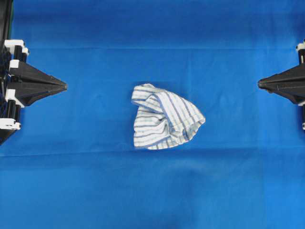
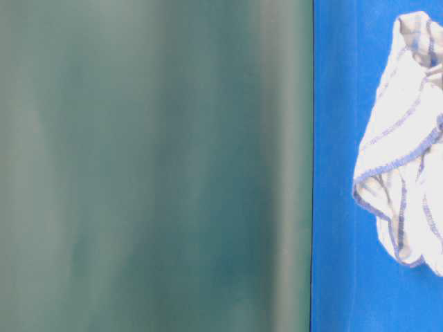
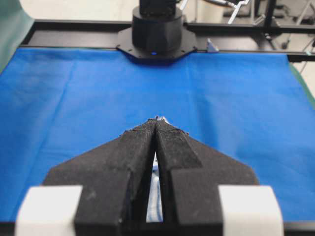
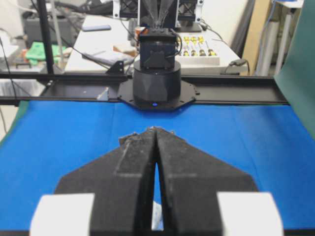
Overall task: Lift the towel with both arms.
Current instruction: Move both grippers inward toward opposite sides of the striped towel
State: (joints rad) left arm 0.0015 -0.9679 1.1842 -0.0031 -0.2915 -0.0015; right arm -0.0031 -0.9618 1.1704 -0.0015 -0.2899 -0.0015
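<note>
The towel [image 1: 164, 118], white with thin blue and grey stripes, lies crumpled in the middle of the blue sheet [image 1: 152, 191]. At table level the towel [image 2: 408, 145] fills the right edge of the view. My left gripper [image 1: 65, 87] points at it from the far left, shut and empty, well short of the cloth. My right gripper [image 1: 259, 84] points in from the far right, also shut and empty. In the left wrist view the left gripper [image 3: 156, 119] has its tips pressed together, and a sliver of towel [image 3: 153, 196] shows through the slit. The right gripper [image 4: 156, 129] looks the same.
The blue sheet covers the whole table. Each arm's round black base [image 3: 156, 34] [image 4: 156, 81] stands at the far end, facing the other wrist camera. A green backdrop [image 2: 152, 166] fills most of the table-level view. A workbench with tools [image 4: 197, 49] lies beyond the table.
</note>
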